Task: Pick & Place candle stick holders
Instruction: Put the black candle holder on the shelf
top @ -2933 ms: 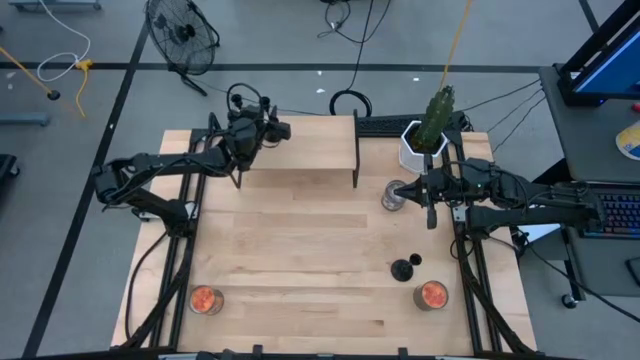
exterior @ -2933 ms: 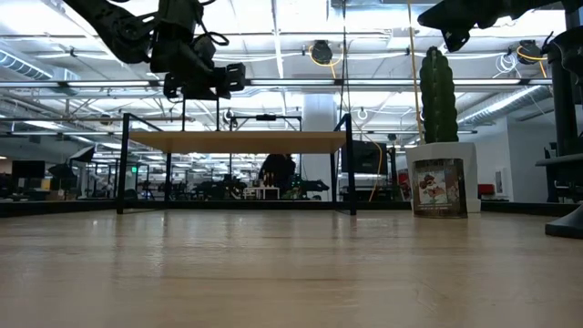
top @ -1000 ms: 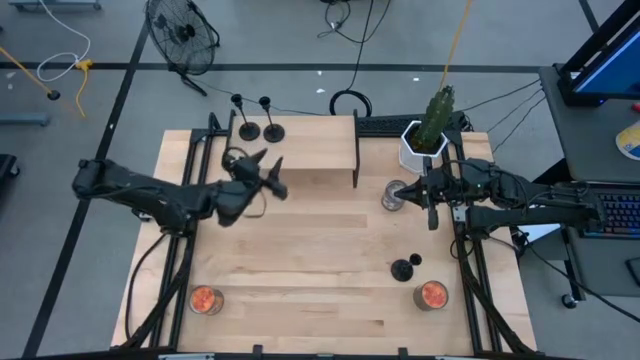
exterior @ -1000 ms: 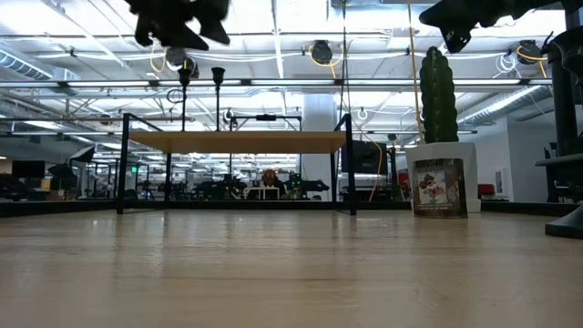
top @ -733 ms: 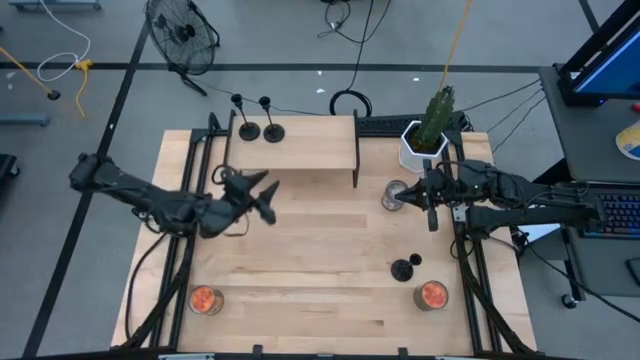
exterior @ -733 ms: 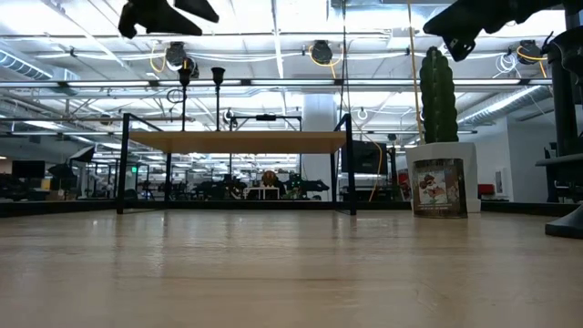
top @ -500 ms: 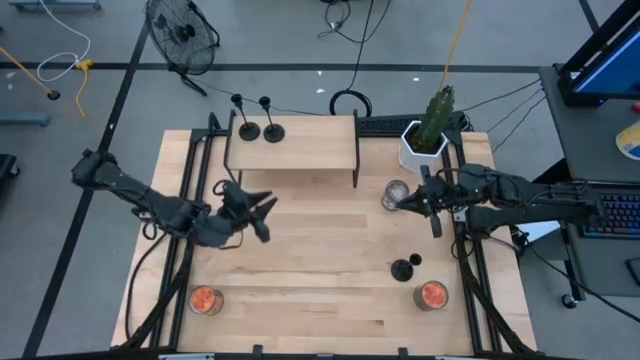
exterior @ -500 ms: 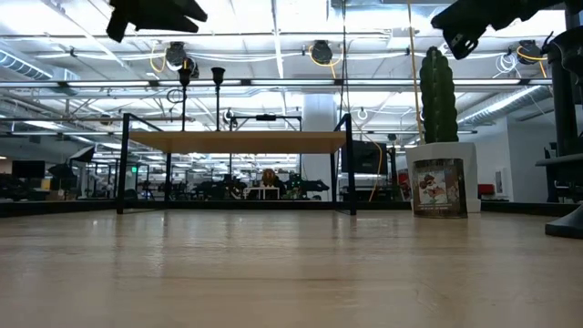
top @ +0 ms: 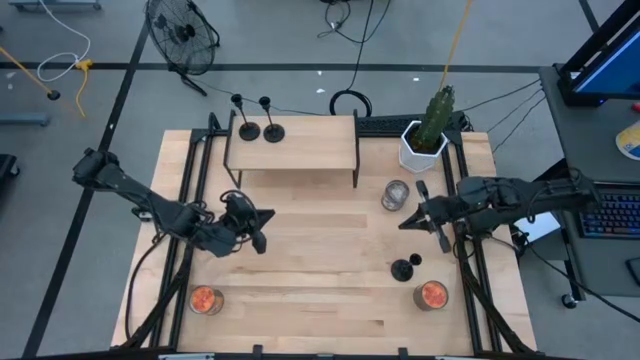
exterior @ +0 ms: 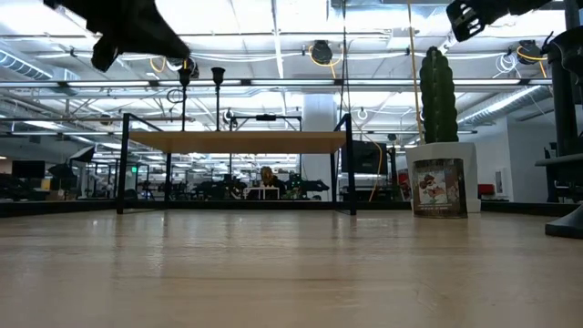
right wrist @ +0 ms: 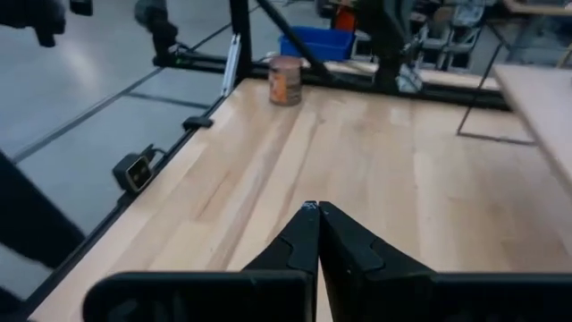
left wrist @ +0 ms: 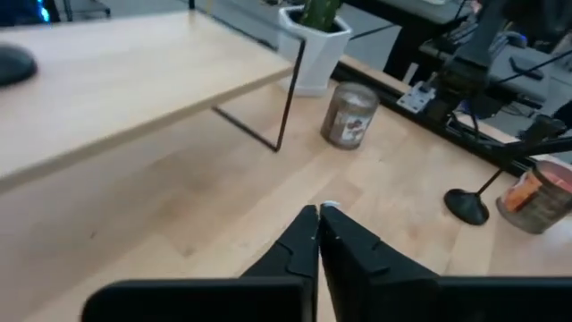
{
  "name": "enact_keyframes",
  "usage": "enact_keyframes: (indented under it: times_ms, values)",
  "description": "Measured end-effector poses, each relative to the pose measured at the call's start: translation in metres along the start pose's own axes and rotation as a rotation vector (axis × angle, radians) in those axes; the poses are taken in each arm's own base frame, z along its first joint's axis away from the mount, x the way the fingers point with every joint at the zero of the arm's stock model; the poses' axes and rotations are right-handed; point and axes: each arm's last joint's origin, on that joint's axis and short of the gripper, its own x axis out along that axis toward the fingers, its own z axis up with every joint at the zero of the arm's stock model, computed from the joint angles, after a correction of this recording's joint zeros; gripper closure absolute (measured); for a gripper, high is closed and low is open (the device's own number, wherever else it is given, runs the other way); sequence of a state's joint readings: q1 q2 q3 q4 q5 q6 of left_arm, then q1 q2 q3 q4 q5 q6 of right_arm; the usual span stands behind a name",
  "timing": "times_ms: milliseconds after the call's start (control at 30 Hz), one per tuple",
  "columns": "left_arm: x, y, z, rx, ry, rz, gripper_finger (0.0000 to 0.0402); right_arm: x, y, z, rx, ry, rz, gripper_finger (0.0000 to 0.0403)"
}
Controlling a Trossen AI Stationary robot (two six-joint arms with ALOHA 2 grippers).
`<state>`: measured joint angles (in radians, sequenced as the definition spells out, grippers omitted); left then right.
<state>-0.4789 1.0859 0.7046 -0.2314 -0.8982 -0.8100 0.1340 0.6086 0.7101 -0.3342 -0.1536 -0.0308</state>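
Two black candle stick holders point(top: 247, 130) point(top: 272, 130) stand on their disc bases at the left end of the low wooden shelf point(top: 300, 150); in the low view their stems point(exterior: 185, 91) point(exterior: 218, 91) rise above it. Another holder point(top: 402, 268) stands on the table at the near right, also seen from the left wrist point(left wrist: 469, 204). My left gripper point(top: 262, 228) hovers shut over the table in front of the shelf's left end, its fingertips together point(left wrist: 317, 215). My right gripper point(top: 405, 222) hangs shut point(right wrist: 313, 210) above the table's right side, beyond the lone holder.
A glass jar point(top: 394, 195) and a potted cactus point(top: 425, 140) stand at the far right. Orange candle jars sit at the near left point(top: 204, 299) and near right point(top: 432, 295). Bare wood lies in the table's middle.
My left gripper has drawn back from the shelf toward the table's near left, sinking a little and turning, and its fingers have shut with nothing between them. My right gripper has swung toward the table's near edge. The two holders stay on the shelf.
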Motion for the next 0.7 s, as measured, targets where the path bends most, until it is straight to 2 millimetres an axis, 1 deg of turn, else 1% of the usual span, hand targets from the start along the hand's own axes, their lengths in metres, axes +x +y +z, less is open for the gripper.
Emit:
enact_keyframes:
  times_ms: [100,233,333,533,700]
  values:
    - [0.002,0.005,-0.008,-0.019,0.012,0.012,0.0397,0.004,0.003,-0.003,0.015,0.041,-0.006,0.0403]
    - [0.001,0.013,-0.015,-0.030,0.023,0.011,0.0383,0.010,0.007,-0.007,0.022,0.097,-0.006,0.0403]
    - [-0.005,0.020,-0.016,-0.034,0.020,-0.004,0.0380,0.014,0.009,-0.006,0.059,0.155,-0.012,0.0403]
    - [-0.020,0.040,-0.020,-0.050,0.003,-0.058,0.0398,0.020,0.015,0.013,0.062,0.316,-0.037,0.0403]
    - [-0.027,0.057,-0.027,-0.051,-0.013,-0.091,0.0384,0.030,0.019,0.029,0.119,0.465,-0.037,0.0403]
